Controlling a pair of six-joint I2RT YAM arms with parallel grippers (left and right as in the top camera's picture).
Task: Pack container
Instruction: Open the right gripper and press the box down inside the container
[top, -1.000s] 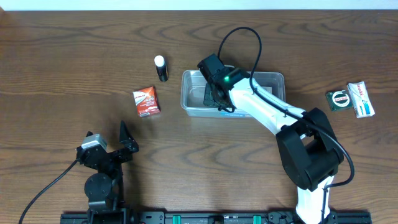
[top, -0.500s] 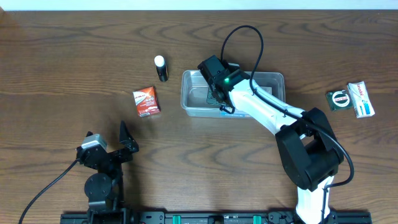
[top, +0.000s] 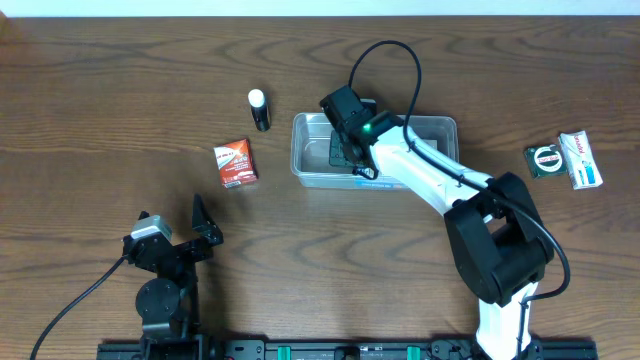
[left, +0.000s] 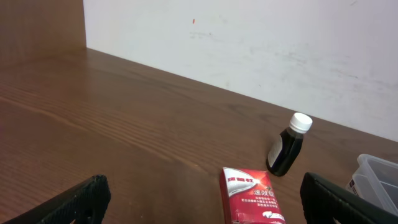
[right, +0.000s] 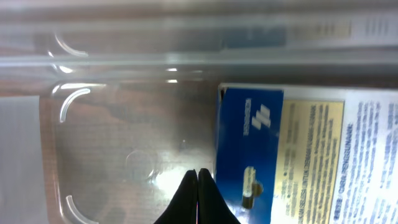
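Right gripper (right: 198, 186), tips pressed together, inside the clear rectangular plastic container (right: 112, 137); blue-and-cream printed box (right: 249, 124) just right of it. Left gripper (left: 200, 190) spread wide.

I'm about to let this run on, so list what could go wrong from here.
1. The right gripper sits shut, low inside the container, right beside the blue box. Pulling out askew may snag the box or drag the container.
2. The small bottle is close to the container's left end. An arm swinging toward it might knock it away.
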